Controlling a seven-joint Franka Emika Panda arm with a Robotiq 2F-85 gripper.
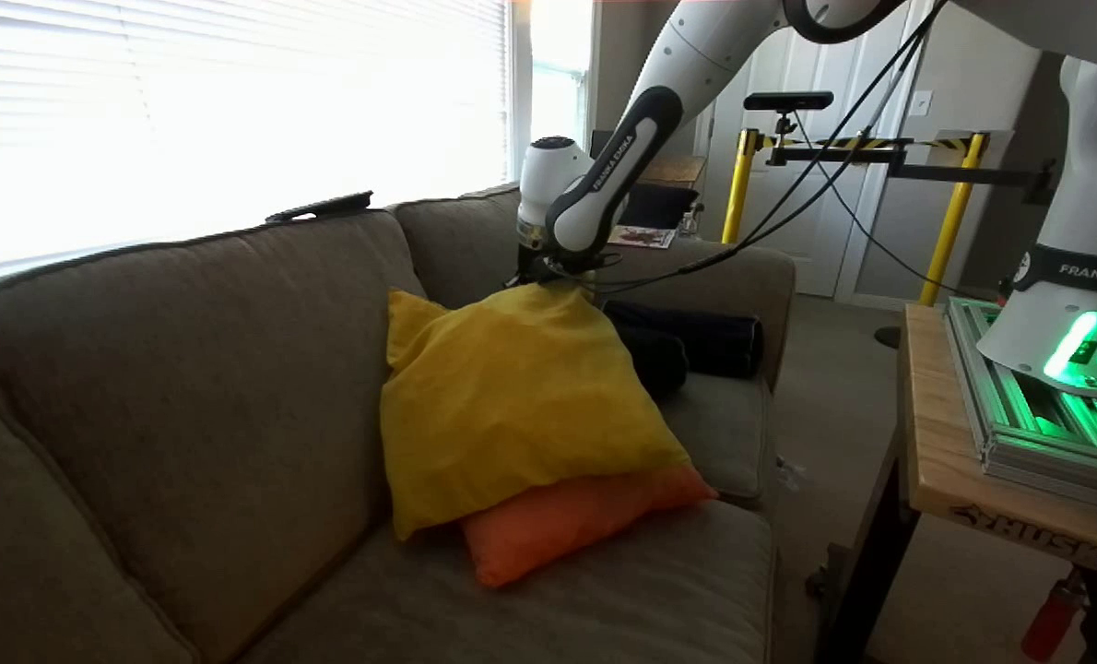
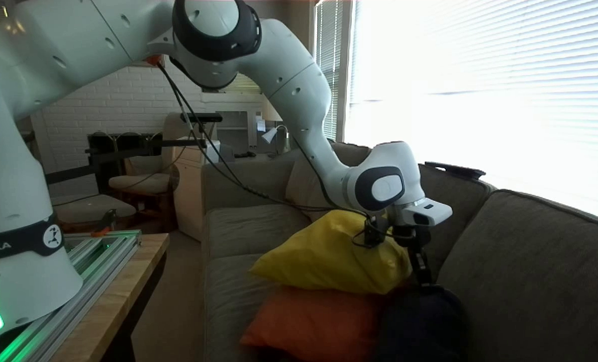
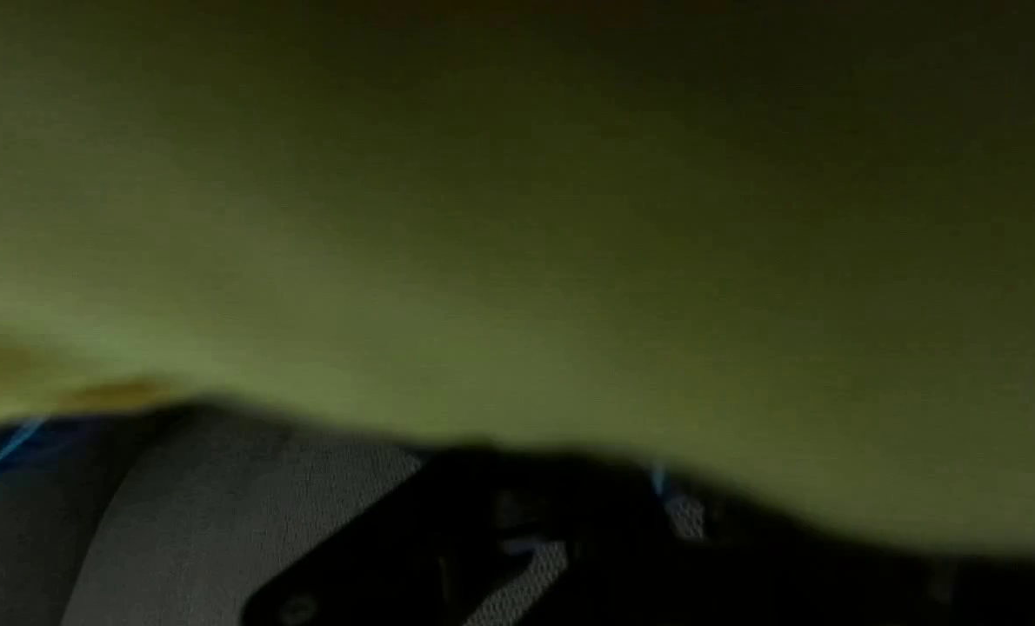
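Note:
A yellow pillow [image 1: 521,397] lies tilted on top of an orange pillow [image 1: 585,521] on the sofa, seen in both exterior views. My gripper [image 2: 423,279] points down beside the yellow pillow, between it and the sofa's backrest. Its fingertips reach the top of a dark cushion-like thing [image 2: 424,322]; whether they grip it I cannot tell. In the wrist view the yellow pillow [image 3: 483,261] fills most of the picture and covers the fingertips. Only dark finger parts show below it, with grey sofa fabric [image 3: 196,522] behind.
The sofa's backrest [image 1: 207,387] stands close to the arm, with a flat black object [image 1: 323,207] on its top edge. Dark rolled items [image 1: 705,337] lie at the sofa's end. A wooden workbench [image 1: 936,406] carries the robot base. Cables [image 1: 751,235] hang along the arm.

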